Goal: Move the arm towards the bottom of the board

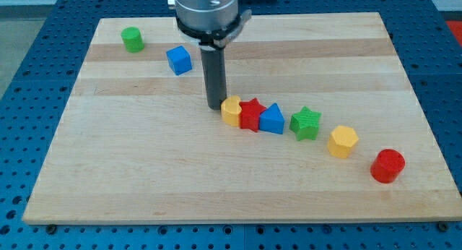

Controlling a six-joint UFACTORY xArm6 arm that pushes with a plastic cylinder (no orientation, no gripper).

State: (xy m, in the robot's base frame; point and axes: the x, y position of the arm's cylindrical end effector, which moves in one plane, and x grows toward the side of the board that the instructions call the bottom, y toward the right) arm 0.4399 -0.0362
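Note:
My tip [216, 107] rests on the wooden board [144, 170] near its middle, just left of a yellow block [231, 110], touching or nearly touching it. That yellow block heads a row running down to the view's right: a red star [250, 114], a blue triangular block [272, 120], a green star [305, 123], a yellow hexagonal block [343, 141] and a red cylinder [388, 165]. The first three touch each other. A blue cube [179, 60] lies up and left of my tip. A green cylinder [132, 39] sits near the top left.
The board sits on a blue perforated table [29, 98]. The arm's grey body [206, 11] hangs over the board's top edge.

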